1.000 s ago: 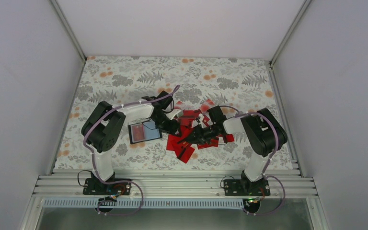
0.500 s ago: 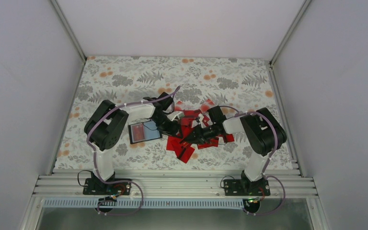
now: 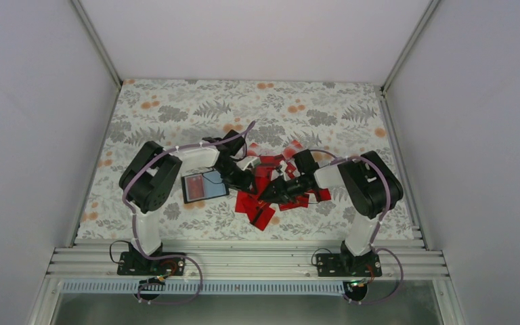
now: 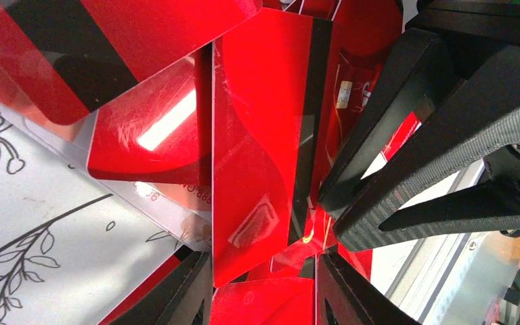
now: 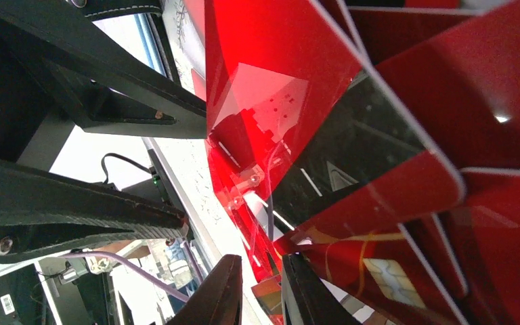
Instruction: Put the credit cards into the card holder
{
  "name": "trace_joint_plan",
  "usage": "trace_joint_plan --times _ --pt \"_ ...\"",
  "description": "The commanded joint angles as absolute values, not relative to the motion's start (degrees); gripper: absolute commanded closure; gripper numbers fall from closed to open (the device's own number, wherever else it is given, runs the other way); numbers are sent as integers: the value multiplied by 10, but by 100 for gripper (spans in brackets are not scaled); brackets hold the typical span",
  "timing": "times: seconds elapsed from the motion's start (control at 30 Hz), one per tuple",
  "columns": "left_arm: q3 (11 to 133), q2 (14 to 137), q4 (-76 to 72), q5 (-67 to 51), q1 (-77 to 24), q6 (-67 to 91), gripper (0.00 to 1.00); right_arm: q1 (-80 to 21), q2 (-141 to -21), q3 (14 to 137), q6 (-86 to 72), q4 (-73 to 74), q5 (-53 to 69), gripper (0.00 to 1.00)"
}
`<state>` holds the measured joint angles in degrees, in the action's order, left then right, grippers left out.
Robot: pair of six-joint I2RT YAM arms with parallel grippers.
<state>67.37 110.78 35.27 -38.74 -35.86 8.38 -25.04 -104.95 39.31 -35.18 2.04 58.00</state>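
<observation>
A leaf-and-flower patterned tabletop (image 3: 176,108) sits inside plain white walls (image 3: 257,34). Print on the cards is unreadable. Glossy red credit cards (image 3: 264,206) lie heaped mid-table; the open black card holder (image 3: 203,187) lies just left. The right end effector (image 5: 261,291) pinches a black-striped card (image 4: 264,135), narrow; it stands between the left end effector's (image 4: 264,288) fingers, grip unclear.

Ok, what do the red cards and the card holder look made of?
The credit cards: glossy plastic, going by the bright glare and fine scratches in the left wrist view. The card holder: black rim, grey-blue inside; perhaps leather or fabric, but too small here to tell.
</observation>
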Motion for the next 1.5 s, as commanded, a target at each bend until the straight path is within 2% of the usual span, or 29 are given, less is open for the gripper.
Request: trace_joint_plan --times 0.0,0.5,0.7,1.0,1.13,1.47 --pt "678 1093 341 -388 -366 87 61 -249 -1103 378 -342 57 407 83" --pt "678 1097 294 -426 -373 120 68 -249 -1108 383 -339 55 410 84" --pt "665 1100 255 -477 -373 139 71 -249 -1107 385 -337 56 411 84" --pt "667 1111 262 -506 -374 125 72 -248 -1112 386 -333 56 410 84" --pt "669 1116 258 -503 -374 125 73 -248 -1116 389 -331 57 411 84" --pt "665 1110 276 -401 -380 111 88 -249 -1114 388 -327 63 409 84"
